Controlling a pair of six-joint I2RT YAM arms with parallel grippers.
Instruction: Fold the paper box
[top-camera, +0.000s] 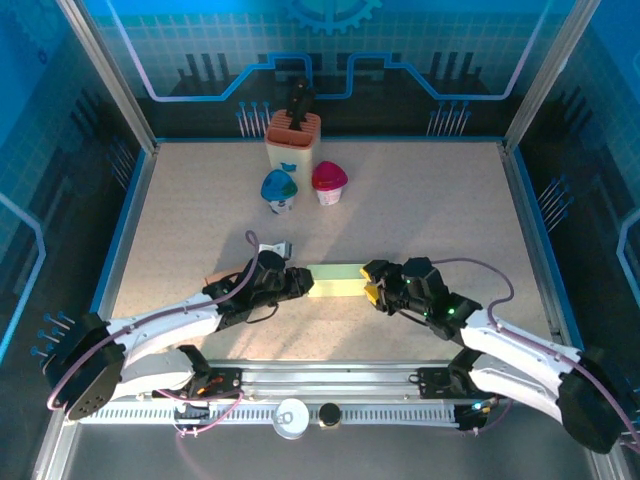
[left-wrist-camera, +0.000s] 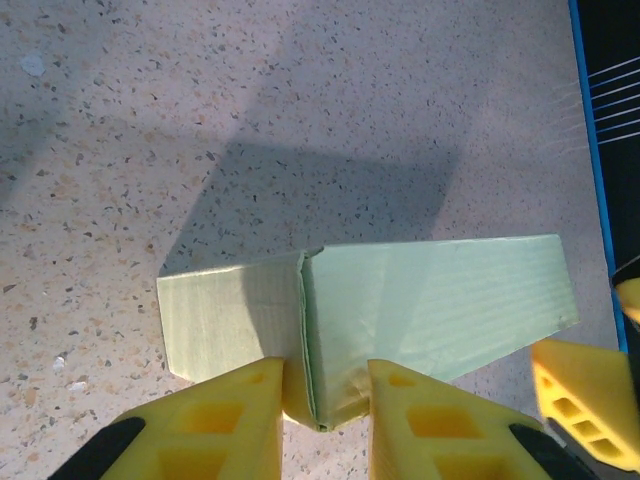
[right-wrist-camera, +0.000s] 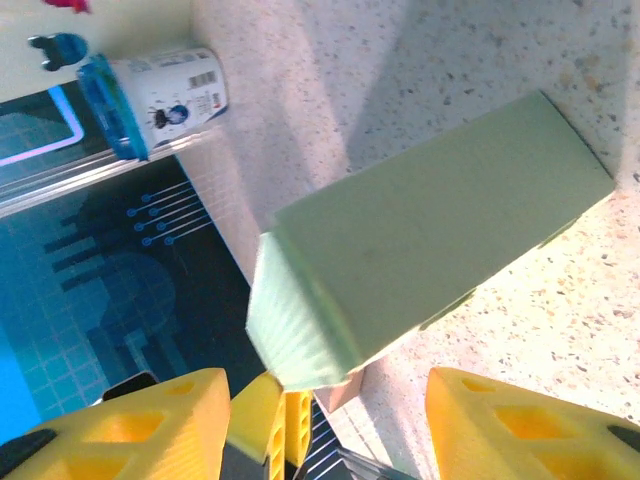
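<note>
The pale green paper box (top-camera: 335, 281) is held up off the table between my two grippers. In the left wrist view its long body (left-wrist-camera: 440, 300) runs to the right, and an end flap (left-wrist-camera: 225, 315) is folded out to the left. My left gripper (left-wrist-camera: 325, 405) pinches the near corner at that fold, and the paper is crumpled between the yellow fingers (left-wrist-camera: 225, 425). My right gripper (right-wrist-camera: 330, 430) stands open at the box's other end (right-wrist-camera: 300, 320). Its fingers are wide apart and do not touch the box.
At the back of the table stand an orange-topped holder (top-camera: 293, 140), a blue-lidded cup (top-camera: 279, 189) and a pink-lidded cup (top-camera: 329, 182). The blue-lidded cup (right-wrist-camera: 160, 95) also shows in the right wrist view. Blue walls and a metal frame (top-camera: 110, 90) fence the table.
</note>
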